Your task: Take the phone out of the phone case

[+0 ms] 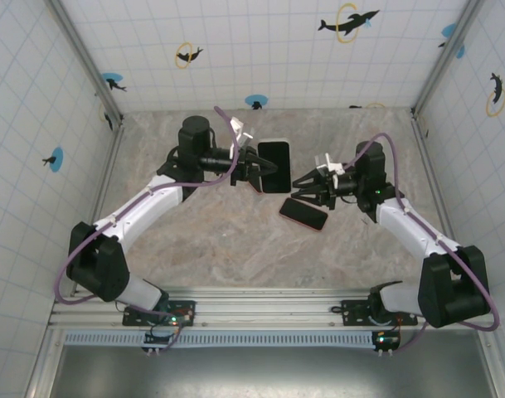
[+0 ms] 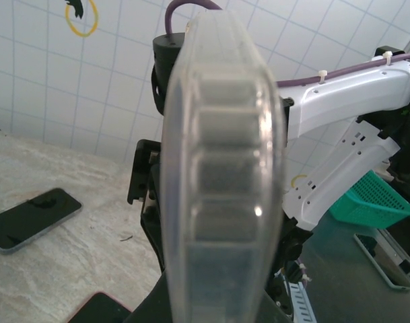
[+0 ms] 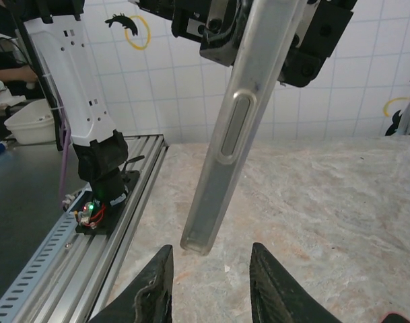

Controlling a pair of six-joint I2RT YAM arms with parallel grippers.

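Above the marbled beige table (image 3: 339,202), walled by white tiles (image 1: 260,50) with dolphin-and-ring stickers (image 1: 348,21), the left gripper (image 1: 256,170) clamps the clear phone case (image 3: 238,128) tilted in mid-air, its lower end before the right gripper (image 3: 211,250), whose fingers stand parted and empty, while a dark phone (image 2: 29,219) lies flat on the table.

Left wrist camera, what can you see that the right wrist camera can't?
Left wrist view: a dark phone lying flat on the table, and a teal basket. Right wrist view: the right pincer, open by the end of the clear phone case, and a white tub. Both: that case, seen edge-on, and tiled walls.
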